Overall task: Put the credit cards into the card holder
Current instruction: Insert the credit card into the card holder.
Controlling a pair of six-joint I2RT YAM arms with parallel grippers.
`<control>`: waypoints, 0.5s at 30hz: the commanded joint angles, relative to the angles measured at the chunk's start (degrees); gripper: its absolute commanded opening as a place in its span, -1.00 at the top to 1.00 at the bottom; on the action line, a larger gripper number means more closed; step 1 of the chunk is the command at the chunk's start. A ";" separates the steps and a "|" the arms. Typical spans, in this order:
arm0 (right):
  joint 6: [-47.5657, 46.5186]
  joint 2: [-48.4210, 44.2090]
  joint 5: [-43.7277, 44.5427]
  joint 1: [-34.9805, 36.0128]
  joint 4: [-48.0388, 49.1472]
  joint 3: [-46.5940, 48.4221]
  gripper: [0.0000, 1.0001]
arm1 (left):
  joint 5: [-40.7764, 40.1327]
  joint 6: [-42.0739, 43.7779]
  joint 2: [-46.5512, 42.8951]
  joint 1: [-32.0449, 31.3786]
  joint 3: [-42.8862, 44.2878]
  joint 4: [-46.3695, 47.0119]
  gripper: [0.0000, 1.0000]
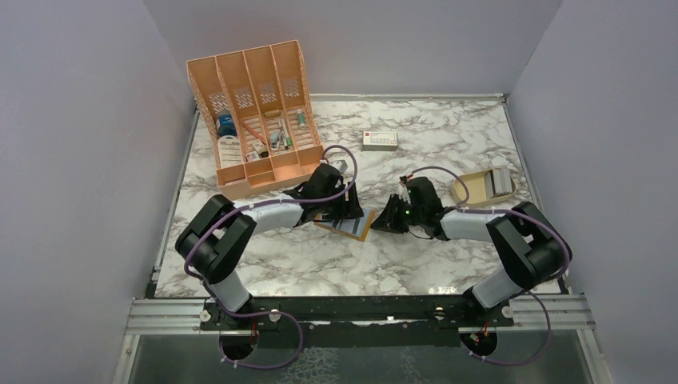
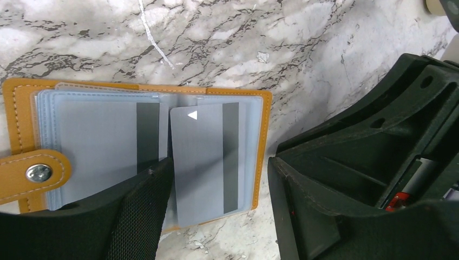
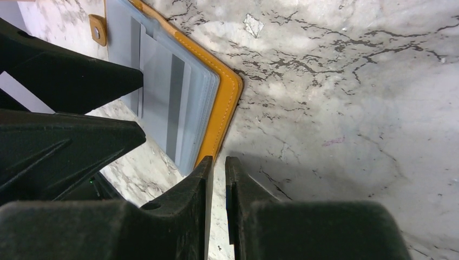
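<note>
Card holder lies open and flat on the marble surface, between the two arms. We judge it light and floppy, likely to slide, so pinning its orange border seems wise. The left claw hangs open over it. The right claw is almost closed on nothing, just beside the border. We count one holder and two grey cards: one inside a left sleeve and one partly inside the right sleeve. They look thin, stiff and slippery, so we would pinch a short edge. More may stand in the tan dish, but they are too small to count.
</note>
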 commanded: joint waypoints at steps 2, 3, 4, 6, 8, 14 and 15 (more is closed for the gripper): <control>0.41 1.55 -0.76 0.47 3.60 -0.24 0.70 | 3.23 -0.17 0.65 0.31 0.55 1.99 -0.32; 0.27 1.66 -0.60 0.48 3.57 -0.16 0.70 | 3.56 -0.32 0.65 0.31 0.35 2.35 -0.32; 0.18 1.74 -0.48 0.48 3.56 -0.03 0.70 | 3.95 -0.42 0.65 0.24 0.17 2.97 -0.32; 0.00 2.13 -0.41 0.45 3.40 0.18 0.70 | 5.30 -0.47 0.78 0.29 -0.15 4.34 -0.32; -0.11 2.35 -0.37 0.47 3.39 0.26 0.70 | 7.27 -0.47 1.30 0.31 -0.21 5.91 -0.32; -0.77 2.17 0.69 0.47 2.39 0.68 0.70 | 11.25 -2.39 3.76 0.31 -0.46 8.96 -0.30; -1.08 1.98 1.03 0.45 1.89 0.89 0.70 | 11.47 -2.66 3.99 0.30 -0.51 9.18 -0.29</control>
